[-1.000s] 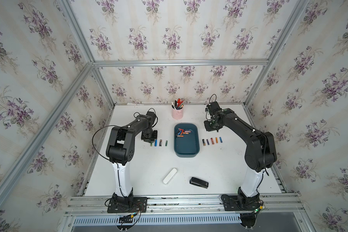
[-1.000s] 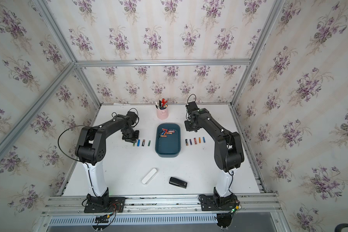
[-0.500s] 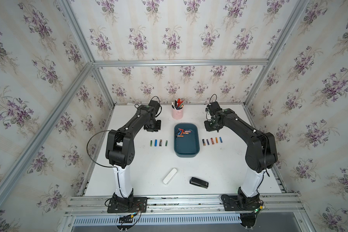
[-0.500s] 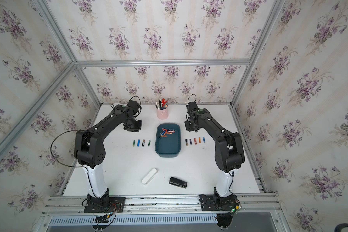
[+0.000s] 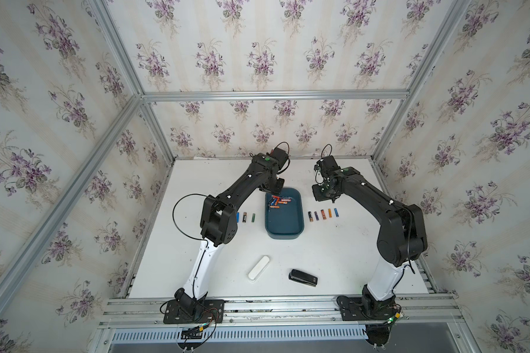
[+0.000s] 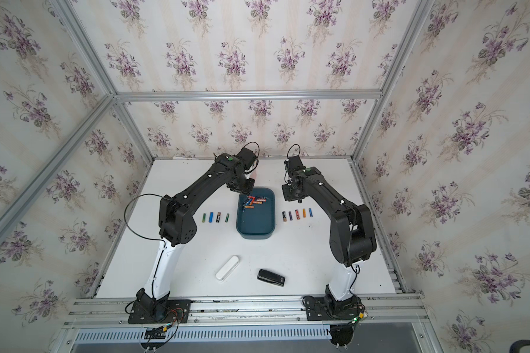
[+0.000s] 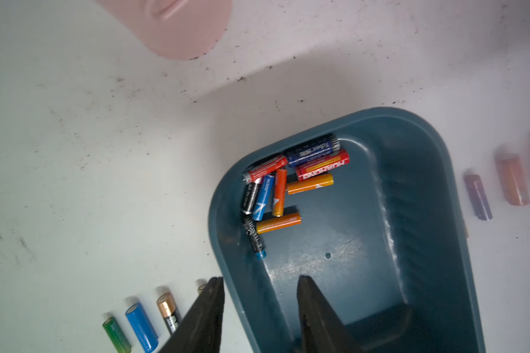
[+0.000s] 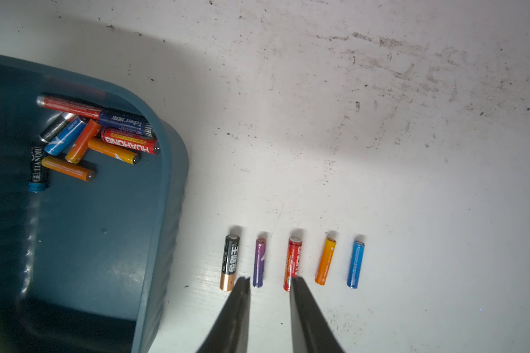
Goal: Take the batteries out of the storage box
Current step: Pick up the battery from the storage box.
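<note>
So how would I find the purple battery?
Find the dark teal storage box on the white table. Beside it, on the robot's right, five batteries lie in a row. The purple battery is second from the box, the only purple one in that row.

this place is a robot laboratory cell, not a real room of a home. the wallpaper panels (image 5: 257,55) with purple flowers are flat boards, held in a frame of bare aluminium profiles (image 5: 273,95), and they close the scene on three sides. the left arm (image 5: 242,186) and the right arm (image 5: 370,192), both black and white, are bolted on a metal rail (image 5: 282,304) at the front edge of a white surface (image 5: 343,253). loose cables (image 5: 196,328) with connectors hang under the rail. in the wrist views the surface looks scuffed and spotted. small batteries (image 5: 322,214) lie on it in neat rows.
</note>
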Available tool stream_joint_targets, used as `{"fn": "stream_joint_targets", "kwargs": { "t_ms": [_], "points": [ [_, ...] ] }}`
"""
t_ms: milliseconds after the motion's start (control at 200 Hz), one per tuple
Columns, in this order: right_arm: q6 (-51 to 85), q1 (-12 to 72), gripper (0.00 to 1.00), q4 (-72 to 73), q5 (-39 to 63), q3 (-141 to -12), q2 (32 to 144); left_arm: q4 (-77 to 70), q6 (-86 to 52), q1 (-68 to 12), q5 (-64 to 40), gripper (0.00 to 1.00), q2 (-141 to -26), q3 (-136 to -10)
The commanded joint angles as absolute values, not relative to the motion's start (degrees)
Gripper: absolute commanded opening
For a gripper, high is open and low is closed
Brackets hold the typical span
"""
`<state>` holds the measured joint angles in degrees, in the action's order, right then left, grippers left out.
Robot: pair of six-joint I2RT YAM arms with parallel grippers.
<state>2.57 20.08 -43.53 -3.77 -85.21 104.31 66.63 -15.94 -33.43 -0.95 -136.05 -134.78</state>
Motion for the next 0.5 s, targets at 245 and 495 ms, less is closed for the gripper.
{"fn": "stream_joint_targets", "kwargs": {
  "t_ms": [245,495],
  "points": [
    [2.1,19.6,0.29,-43.1,-3.9,-85.1,104.0,64.1,-13.4,-34.4,-4.0,0.44,-141.7,-137.0],
    [1.8,19.0,0.29,-43.3,-4.1,-85.0,104.3,62.5,-13.0,-34.3,-4.3,0.34,-144.4,-137.4]
  ]
}}
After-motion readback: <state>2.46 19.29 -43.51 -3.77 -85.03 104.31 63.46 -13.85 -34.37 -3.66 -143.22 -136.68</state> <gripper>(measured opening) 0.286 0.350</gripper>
